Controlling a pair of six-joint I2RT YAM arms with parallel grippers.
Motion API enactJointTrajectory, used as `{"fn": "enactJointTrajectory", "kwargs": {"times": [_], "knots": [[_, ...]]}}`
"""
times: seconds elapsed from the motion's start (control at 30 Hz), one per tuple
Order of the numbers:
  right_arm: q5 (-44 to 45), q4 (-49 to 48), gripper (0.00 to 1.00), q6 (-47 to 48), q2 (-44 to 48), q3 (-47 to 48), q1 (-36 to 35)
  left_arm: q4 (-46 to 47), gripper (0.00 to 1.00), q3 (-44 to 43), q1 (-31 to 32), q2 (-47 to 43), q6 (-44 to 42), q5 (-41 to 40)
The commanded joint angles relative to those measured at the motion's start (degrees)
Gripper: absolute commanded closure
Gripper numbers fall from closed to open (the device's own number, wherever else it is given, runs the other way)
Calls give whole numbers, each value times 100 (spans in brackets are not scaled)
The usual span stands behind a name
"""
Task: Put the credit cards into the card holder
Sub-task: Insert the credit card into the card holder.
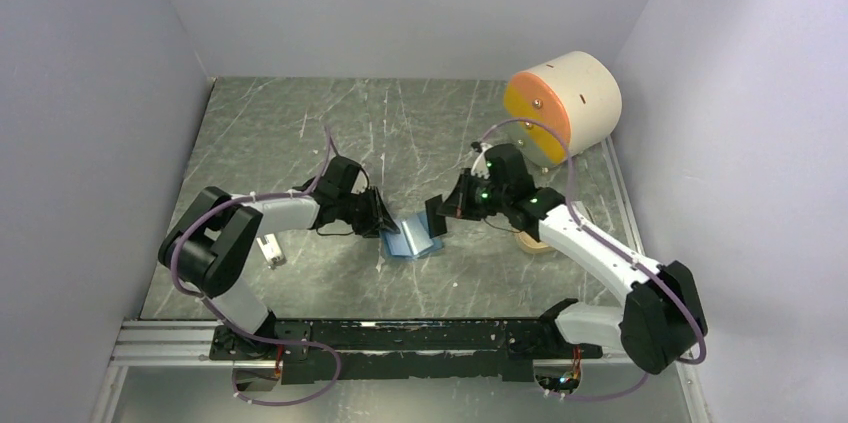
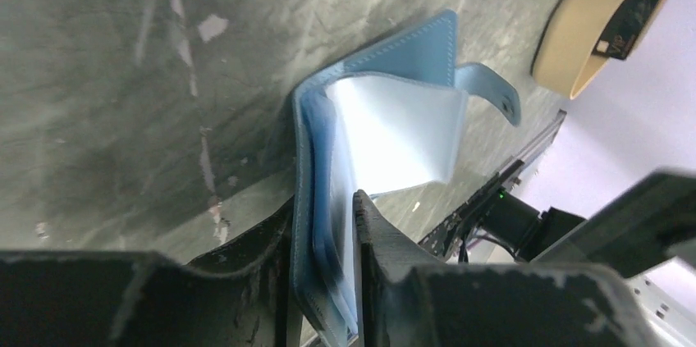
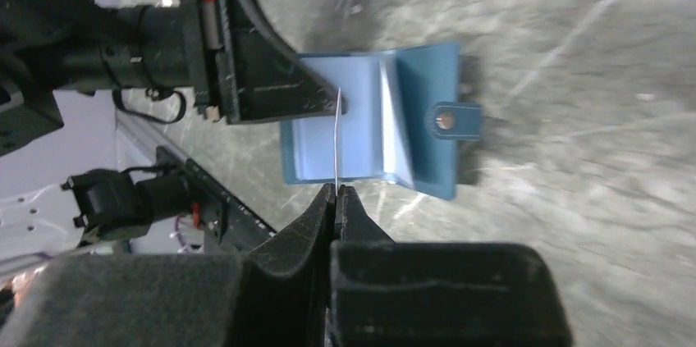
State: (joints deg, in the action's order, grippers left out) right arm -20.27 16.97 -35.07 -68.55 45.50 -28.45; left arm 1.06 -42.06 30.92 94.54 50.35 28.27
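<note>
The blue card holder lies opened on the table between the two arms, its pale inner leaves fanned up. My left gripper is shut on the holder's near edge, which fills the narrow gap between the fingers. My right gripper is shut on a credit card, seen edge-on as a thin line and dark in the top view. The card's far edge is over the holder's right edge, away from the left fingers. Another dark credit card lies in the tan tray.
A cream drum with an orange face lies at the back right. The tan tray is partly hidden under my right arm. A small white clip sits by the left arm. Grey walls close in the table on three sides.
</note>
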Motion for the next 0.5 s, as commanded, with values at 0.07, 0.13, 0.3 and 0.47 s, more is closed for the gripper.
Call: {"fn": "enactJointTrajectory", "kwargs": {"times": [0.07, 0.13, 0.3, 0.47], "knots": [[141, -944, 100, -541, -660, 127, -930, -504, 67, -156, 20, -324, -219, -553], [387, -1101, 100, -486, -996, 236, -1232, -502, 66, -101, 7, -381, -218, -555], [829, -544, 100, -50, -2064, 787, -1374, -540, 67, 77, -37, -541, -255, -532], [958, -685, 100, 14, -2191, 633, -1308, -548, 67, 245, -98, -655, -370, -367]]}}
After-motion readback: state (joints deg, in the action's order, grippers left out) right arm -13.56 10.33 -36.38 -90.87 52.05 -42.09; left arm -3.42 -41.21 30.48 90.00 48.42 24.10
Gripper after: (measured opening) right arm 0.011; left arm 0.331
